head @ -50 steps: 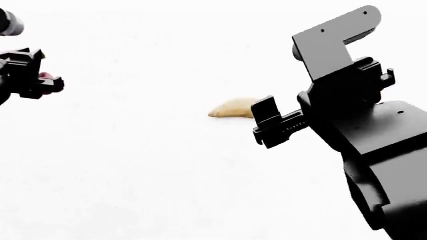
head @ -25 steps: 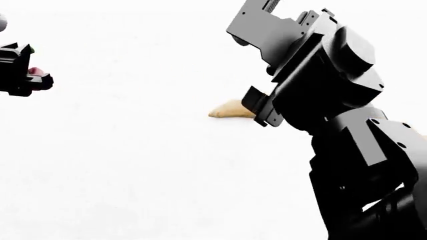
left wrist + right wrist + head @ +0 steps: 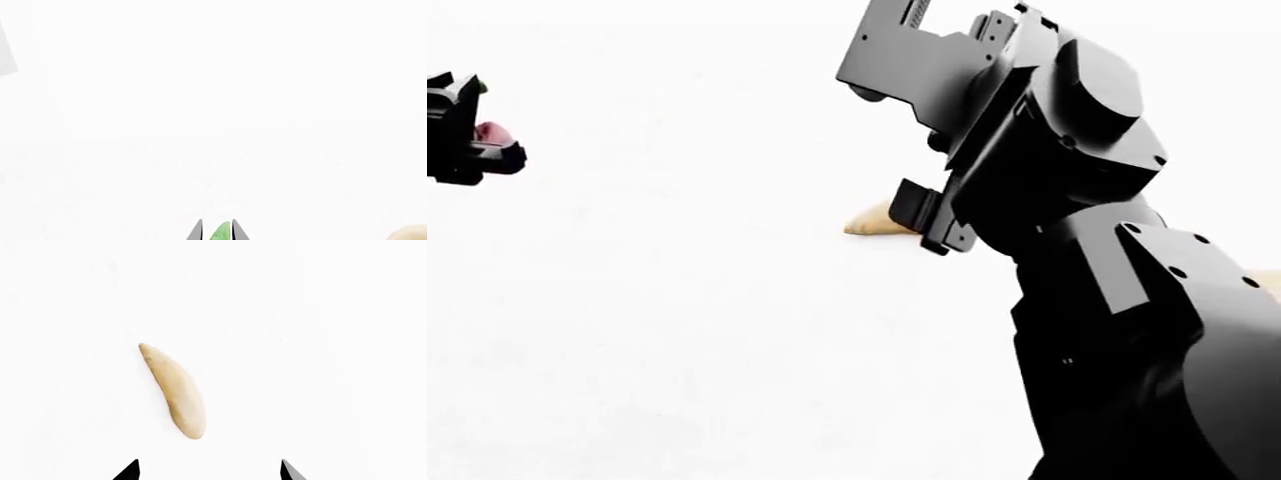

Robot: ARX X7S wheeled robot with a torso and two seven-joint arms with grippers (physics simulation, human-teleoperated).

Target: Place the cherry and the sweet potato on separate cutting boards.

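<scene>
Head view: the cherry (image 3: 490, 132) is being held between the closed fingers of the left gripper (image 3: 481, 140), so the first pick is judged complete. In the left wrist view, only its green leaf (image 3: 221, 232) is being shown between the narrow fingertips (image 3: 195, 232). The sweet potato (image 3: 173, 390) is lying loose on the white surface (image 3: 320, 340), ahead of and between the widely spread fingertips (image 3: 130, 471) of the right gripper (image 3: 208, 472) (no contact is being made). Neither item is judged placed yet; both placements remain. A tan edge, likely of a cutting board, is being shown at the right edge of the head view. The sweet potato is being largely hidden behind the right arm (image 3: 1068, 180) in the head view, and the pale patch at the left wrist view's edge cannot be identified.
</scene>
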